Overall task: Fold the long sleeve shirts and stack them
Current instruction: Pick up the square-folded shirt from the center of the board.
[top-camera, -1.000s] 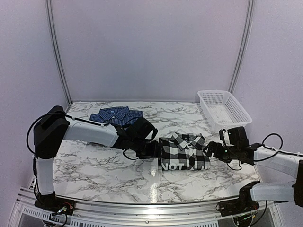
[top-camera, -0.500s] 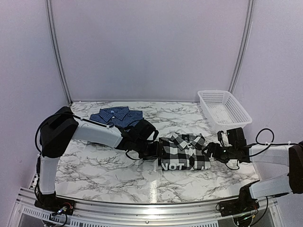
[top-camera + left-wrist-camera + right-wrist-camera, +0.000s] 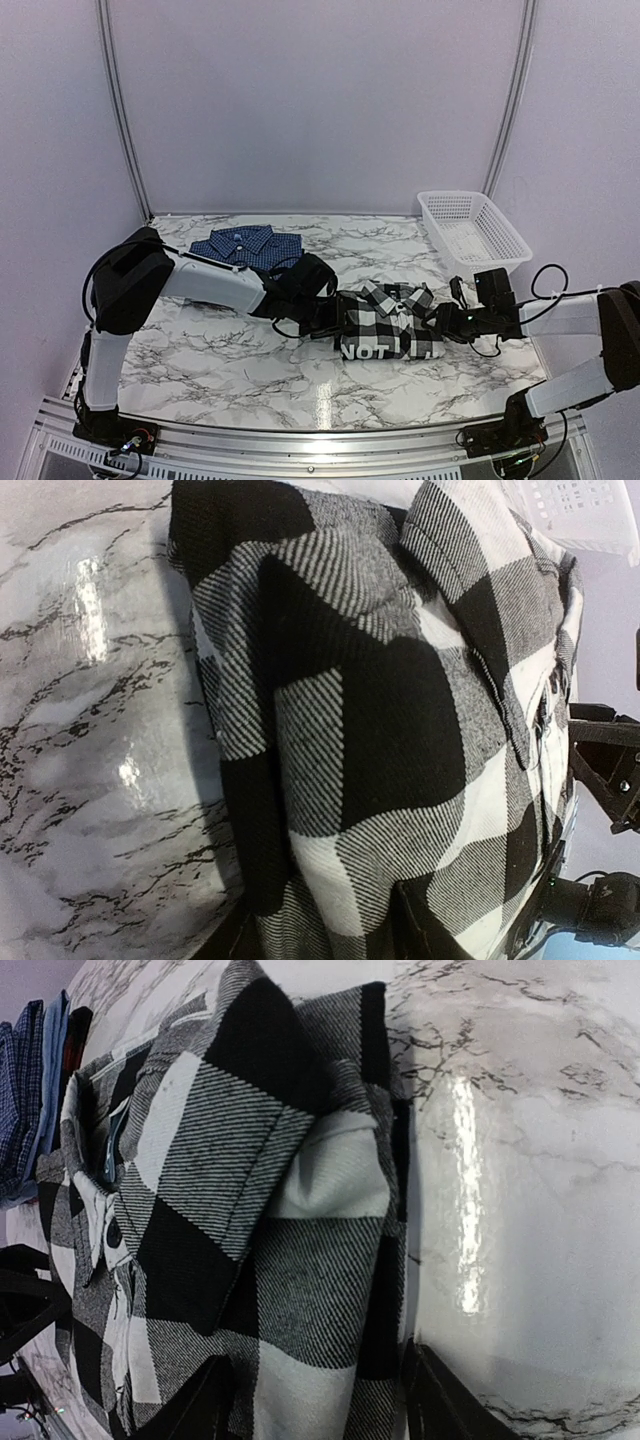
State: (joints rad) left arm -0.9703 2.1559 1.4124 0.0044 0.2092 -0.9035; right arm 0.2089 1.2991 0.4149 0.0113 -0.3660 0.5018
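Observation:
The black-and-white check shirt [image 3: 388,322] with white lettering lies folded on the marble table [image 3: 200,345]. My left gripper [image 3: 333,318] is at its left edge. In the left wrist view the jaws stand apart, and the gripper [image 3: 325,942] has the shirt's edge [image 3: 380,730] between them. My right gripper [image 3: 441,326] is at the shirt's right edge. In the right wrist view it [image 3: 320,1407] is about half open, one finger [image 3: 445,1405] on the table and the cloth [image 3: 300,1260] between. A folded dark blue shirt [image 3: 246,245] lies behind the left arm.
A white mesh basket [image 3: 472,232] stands at the back right of the table. The table's front rail [image 3: 320,440] runs along the near edge. The two arms lie low over the table on either side of the check shirt.
Both arms have pushed inwards, closer against the check shirt's side edges. The left elbow has moved right and the right wrist has moved left. The shirt stays in place.

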